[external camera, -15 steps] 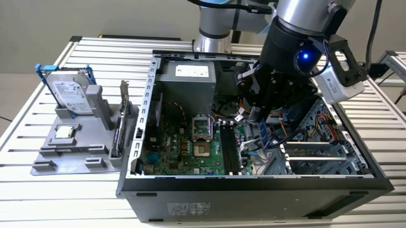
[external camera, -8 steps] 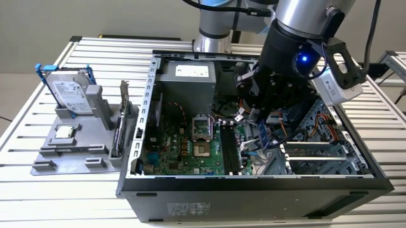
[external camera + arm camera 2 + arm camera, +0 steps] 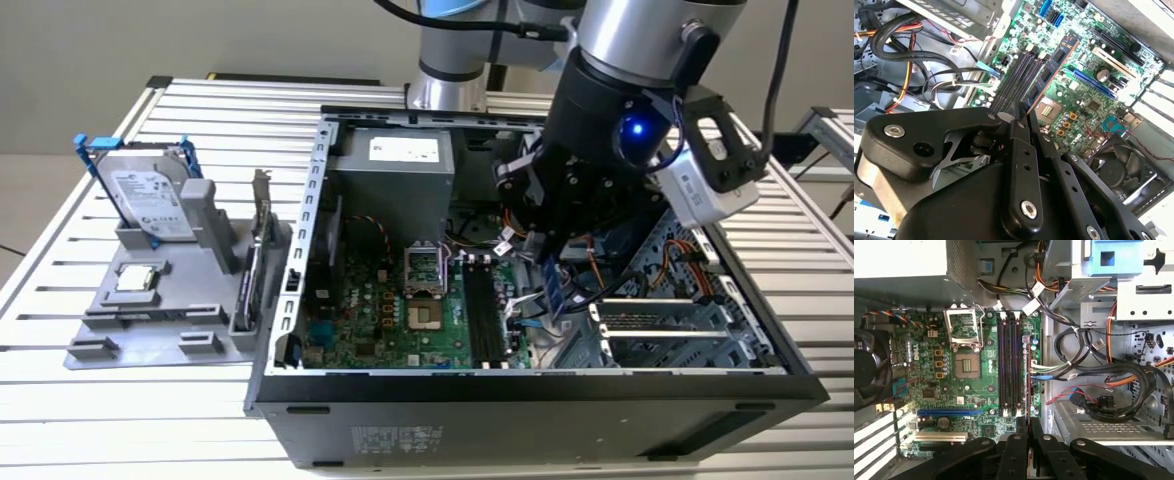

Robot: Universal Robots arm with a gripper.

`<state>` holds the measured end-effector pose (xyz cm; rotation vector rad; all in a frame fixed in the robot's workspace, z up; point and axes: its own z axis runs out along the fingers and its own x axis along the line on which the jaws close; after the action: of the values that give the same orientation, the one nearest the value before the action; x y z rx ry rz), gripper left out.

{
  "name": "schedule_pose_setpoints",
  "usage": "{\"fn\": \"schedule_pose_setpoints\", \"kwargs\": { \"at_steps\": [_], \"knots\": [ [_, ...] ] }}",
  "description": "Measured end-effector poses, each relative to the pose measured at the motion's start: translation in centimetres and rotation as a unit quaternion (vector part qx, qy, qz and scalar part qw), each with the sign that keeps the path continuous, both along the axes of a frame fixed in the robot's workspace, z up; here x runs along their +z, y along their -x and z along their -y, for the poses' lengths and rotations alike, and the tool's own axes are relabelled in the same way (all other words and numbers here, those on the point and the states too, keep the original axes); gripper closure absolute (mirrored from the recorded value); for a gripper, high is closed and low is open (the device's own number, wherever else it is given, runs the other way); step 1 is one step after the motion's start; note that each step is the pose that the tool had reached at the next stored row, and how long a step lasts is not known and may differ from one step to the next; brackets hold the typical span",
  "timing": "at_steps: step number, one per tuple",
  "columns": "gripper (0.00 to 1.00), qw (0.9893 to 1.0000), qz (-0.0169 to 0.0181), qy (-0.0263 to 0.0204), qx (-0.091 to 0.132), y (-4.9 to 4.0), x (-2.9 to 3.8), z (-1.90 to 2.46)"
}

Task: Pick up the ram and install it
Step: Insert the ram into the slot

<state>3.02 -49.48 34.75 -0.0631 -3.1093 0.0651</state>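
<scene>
A slatted metal tabletop carries an open computer case lying on its side. Nearest me, past its front wall, is the green motherboard with its black memory slots. Just above those slots hangs the hand, its fingers closed flat on the ram, which juts out below them on edge. In the second wrist view the ram is a long, thin, dark stick with a row of black chips down its face. In the first wrist view the ram is edge-on, a narrow line running parallel with the slots and seemingly just beside the outermost one. I'd say the pick-up is done and the fitting is in hand, since every slot looks empty. Seating it would call for squaring the lower edge over one slot and pressing straight down. Farther back sits the grey power supply.
</scene>
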Motion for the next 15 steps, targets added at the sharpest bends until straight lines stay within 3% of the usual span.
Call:
{"fn": "schedule_pose_setpoints", "kwargs": {
  "at_steps": [15],
  "knots": [
    [1.00, 1.0000, 0.0000, 0.0059, 0.000, 0.00, -0.49, -0.02]
  ]
}}
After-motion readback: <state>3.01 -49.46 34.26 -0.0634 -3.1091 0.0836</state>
